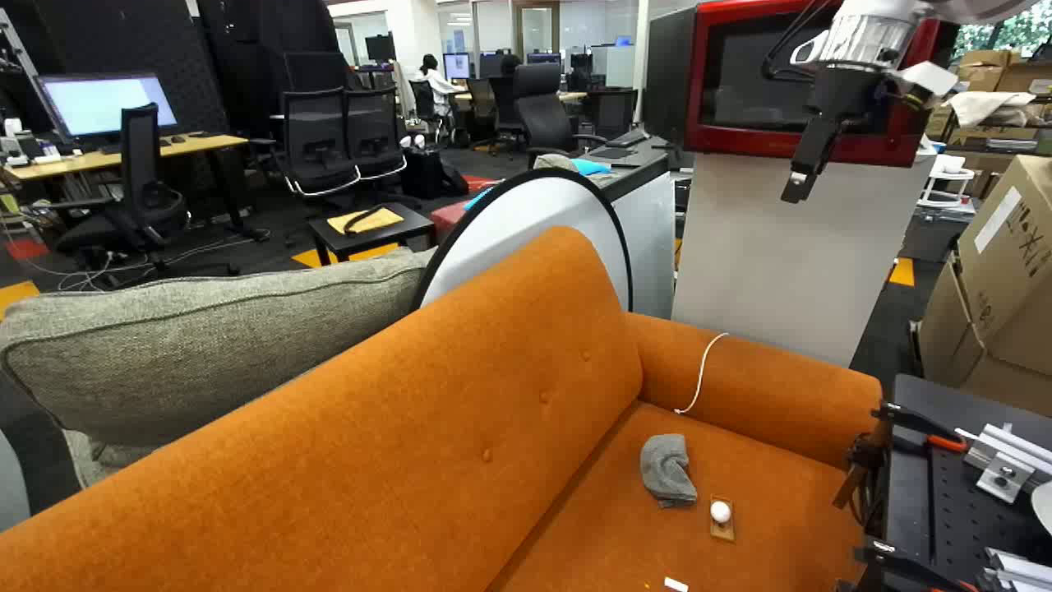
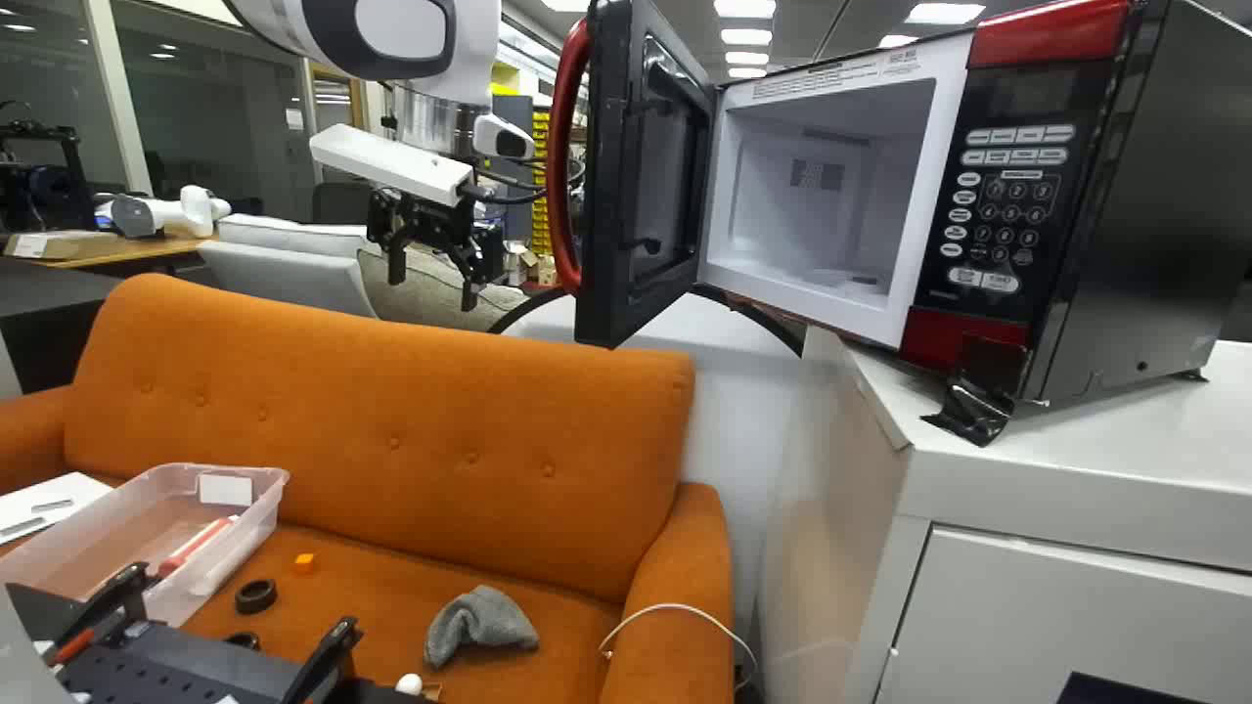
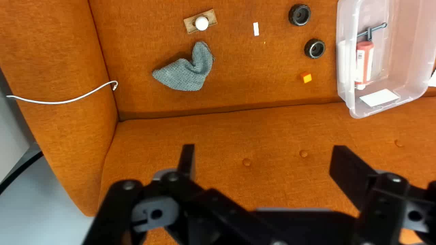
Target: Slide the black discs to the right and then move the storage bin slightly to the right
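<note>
Two black discs lie on the orange sofa seat. In the wrist view, a black disc and a second black disc are just left of the storage bin. In an exterior view one black disc shows fully, and the other black disc is partly hidden. The clear plastic storage bin holds a red-and-white bottle and a small dark tool; it also shows in an exterior view. My gripper is open and empty, high above the sofa near its backrest. It shows in both exterior views.
A grey cloth, a wooden piece with a white ball, an orange cube and a white cord lie on the sofa. An open microwave stands beside the arm. A black perforated board borders the seat.
</note>
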{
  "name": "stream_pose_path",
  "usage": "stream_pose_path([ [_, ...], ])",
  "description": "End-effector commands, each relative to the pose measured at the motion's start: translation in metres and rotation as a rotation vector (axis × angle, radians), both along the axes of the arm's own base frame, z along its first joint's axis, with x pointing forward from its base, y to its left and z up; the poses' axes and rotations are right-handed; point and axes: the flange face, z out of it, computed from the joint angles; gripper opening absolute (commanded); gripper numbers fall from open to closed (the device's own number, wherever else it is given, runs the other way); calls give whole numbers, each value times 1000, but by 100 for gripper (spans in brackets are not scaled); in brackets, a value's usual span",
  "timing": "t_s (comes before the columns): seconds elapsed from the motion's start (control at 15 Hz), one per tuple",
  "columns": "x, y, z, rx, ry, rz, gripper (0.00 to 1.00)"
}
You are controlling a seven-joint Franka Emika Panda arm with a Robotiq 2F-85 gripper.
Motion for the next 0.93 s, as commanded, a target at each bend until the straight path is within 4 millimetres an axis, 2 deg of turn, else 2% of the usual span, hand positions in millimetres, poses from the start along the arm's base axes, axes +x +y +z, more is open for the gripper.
stream_pose_path([
  [0.0, 0, 0, 0, 0, 1, 0, 100],
  [0.67, 0, 0, 0, 0, 1, 0, 100],
  [0.87, 2, 11, -3, -55, 5, 33, 100],
])
